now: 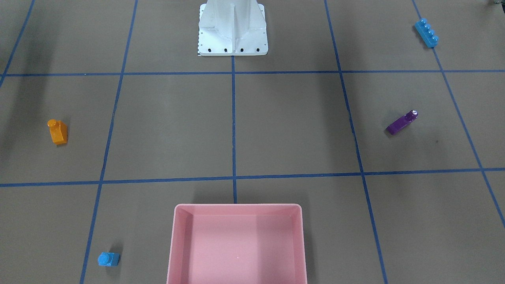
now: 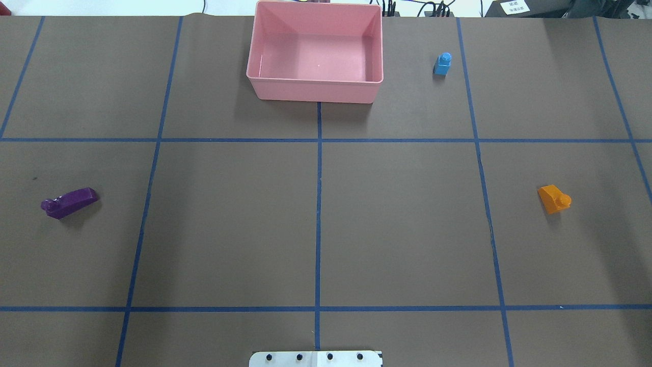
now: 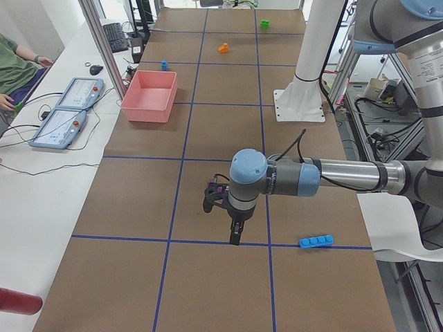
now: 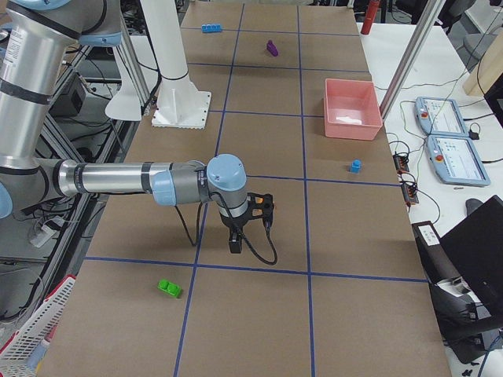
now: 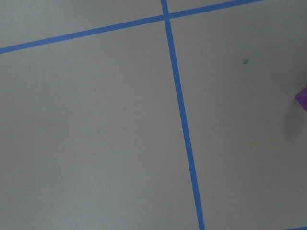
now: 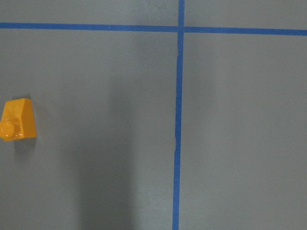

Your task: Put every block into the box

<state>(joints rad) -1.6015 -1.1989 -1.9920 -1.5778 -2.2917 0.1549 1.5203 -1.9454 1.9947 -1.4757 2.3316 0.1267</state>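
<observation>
Orange block (image 6: 18, 120) lies near the right gripper (image 4: 234, 239) and purple block (image 2: 69, 202) near the left gripper (image 3: 235, 232), both well away from the pink box (image 2: 316, 92). I cannot tell how either gripper's jaws stand. The glossy sloped sides may slip when pinched.

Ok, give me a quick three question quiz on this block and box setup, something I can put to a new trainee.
1. True or false: the pink box holds no blocks yet.
2. The orange block lies where? A) on the robot's left side, B) on the robot's right side, C) inside the box.
3. Short answer: in the overhead view, which block lies nearest the box?

Key: 1. True. 2. B. 3. The small blue block, just off the box's right end in that view.
</observation>
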